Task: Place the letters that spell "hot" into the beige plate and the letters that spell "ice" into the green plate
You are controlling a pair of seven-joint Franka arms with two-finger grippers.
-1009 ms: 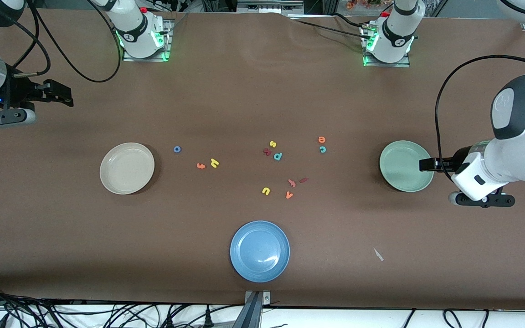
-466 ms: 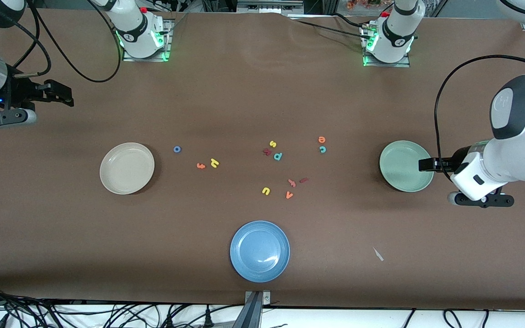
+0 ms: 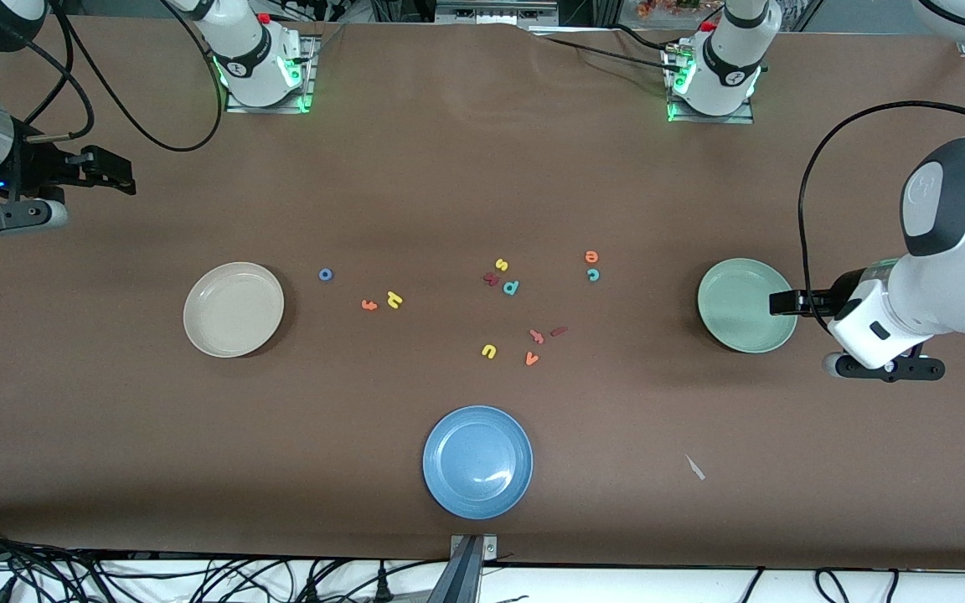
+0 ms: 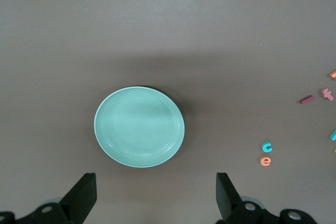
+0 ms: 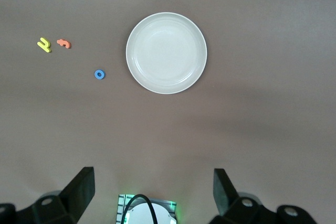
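Observation:
The beige plate (image 3: 233,309) (image 5: 166,52) lies empty toward the right arm's end. Beside it on the table are the blue "o" (image 3: 326,274) (image 5: 99,74), orange "t" (image 3: 369,305) (image 5: 63,43) and yellow "h" (image 3: 394,299) (image 5: 44,45). The green plate (image 3: 746,305) (image 4: 139,126) lies empty toward the left arm's end. The orange "e" (image 3: 591,256) (image 4: 266,160) and teal "c" (image 3: 592,274) (image 4: 267,146) sit together. The maroon "i" (image 3: 559,331) (image 4: 306,99) is nearer the camera. My left gripper (image 3: 777,303) (image 4: 156,198) hangs open over the green plate's edge. My right gripper (image 3: 118,176) (image 5: 155,195) hangs open over bare table.
A blue plate (image 3: 477,461) sits near the camera-side table edge. Other letters lie mid-table: yellow "s" (image 3: 501,265), dark red "k" (image 3: 491,279), teal "p" (image 3: 511,287), yellow "u" (image 3: 489,351), orange "v" (image 3: 532,358). A white scrap (image 3: 695,467) lies on the brown cover.

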